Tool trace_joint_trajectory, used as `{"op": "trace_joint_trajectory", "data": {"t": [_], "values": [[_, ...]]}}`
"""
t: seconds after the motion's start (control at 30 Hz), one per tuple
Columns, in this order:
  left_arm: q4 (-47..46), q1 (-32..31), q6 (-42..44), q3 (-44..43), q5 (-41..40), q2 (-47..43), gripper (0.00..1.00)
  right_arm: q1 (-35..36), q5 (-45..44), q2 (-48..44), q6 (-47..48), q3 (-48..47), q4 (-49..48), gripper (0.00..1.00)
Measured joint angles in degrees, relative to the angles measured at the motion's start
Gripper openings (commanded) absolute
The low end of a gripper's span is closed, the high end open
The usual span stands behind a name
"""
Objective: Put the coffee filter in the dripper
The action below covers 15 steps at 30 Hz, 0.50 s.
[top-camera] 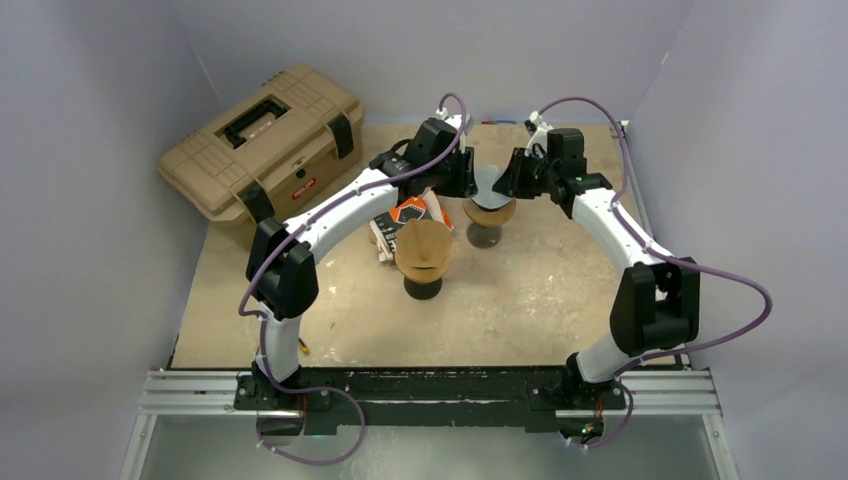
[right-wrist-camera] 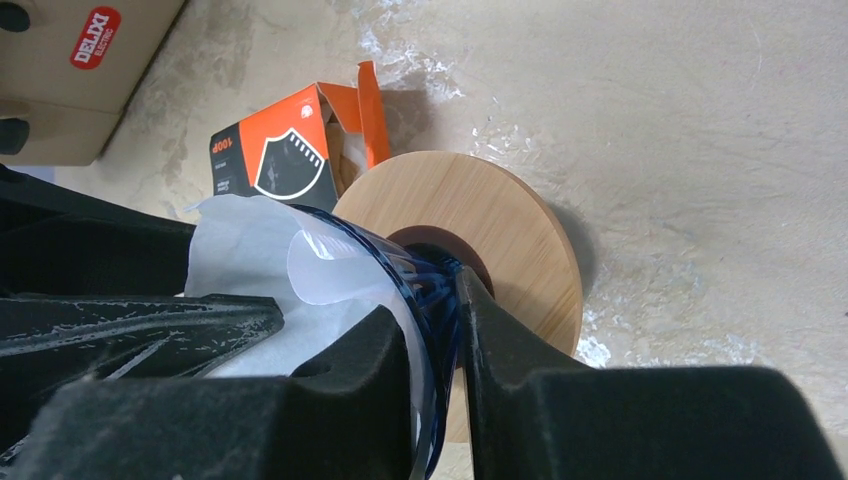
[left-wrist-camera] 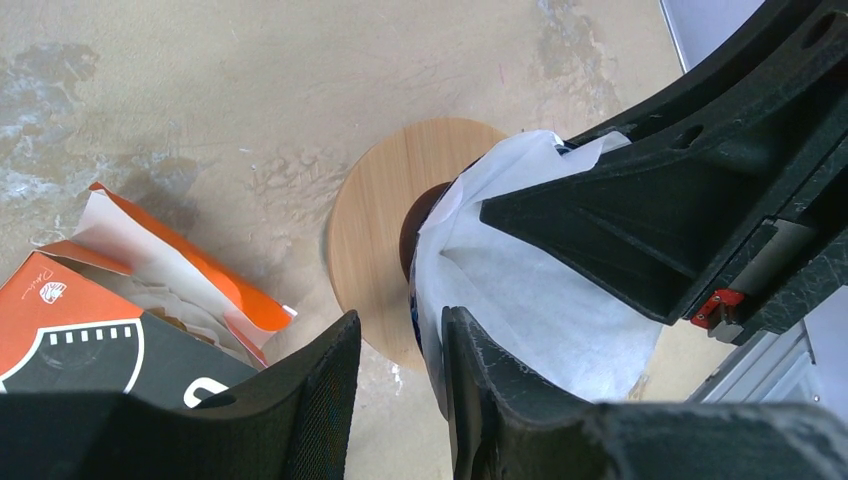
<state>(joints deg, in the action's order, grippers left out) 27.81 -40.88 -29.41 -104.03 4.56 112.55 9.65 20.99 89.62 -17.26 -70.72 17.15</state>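
At the far middle of the desk (top-camera: 540, 290), the white coffee filter (left-wrist-camera: 520, 300) sits inside the blue glass dripper (right-wrist-camera: 440, 290) above its wooden collar (right-wrist-camera: 500, 220), with the right gripper (right-wrist-camera: 435, 320) jaws clenched on the dripper's rim and filter edge and the left gripper (left-wrist-camera: 400, 330) jaws partly closed, slightly apart on either side of the rim.

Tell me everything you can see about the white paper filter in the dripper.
The filter is thin, white, slightly translucent paper, crumpled and folded into a rough cone. It sits inside the blue see-through dripper, above its round wooden collar, with its top edge sticking up past the rim. One finger of the right gripper presses inside it; the left gripper straddles the rim beside it.
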Motion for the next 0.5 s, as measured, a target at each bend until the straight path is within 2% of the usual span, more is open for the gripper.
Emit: {"op": "trace_joint_trajectory", "data": {"t": [0.23,0.37,0.5], "values": [[-0.3,0.0,0.0,0.0,0.0,0.0,0.37,0.0,-0.1,0.0,0.3,0.0,0.0,0.2],[-0.3,0.0,0.0,0.0,-0.2,0.0,0.43,0.0,-0.2,0.0,0.4,0.0,0.0,0.3],[0.1,0.2,0.0,0.0,-0.3,0.0,0.41,0.0,-0.7,0.0,0.5,0.0,0.0,0.46]]}}
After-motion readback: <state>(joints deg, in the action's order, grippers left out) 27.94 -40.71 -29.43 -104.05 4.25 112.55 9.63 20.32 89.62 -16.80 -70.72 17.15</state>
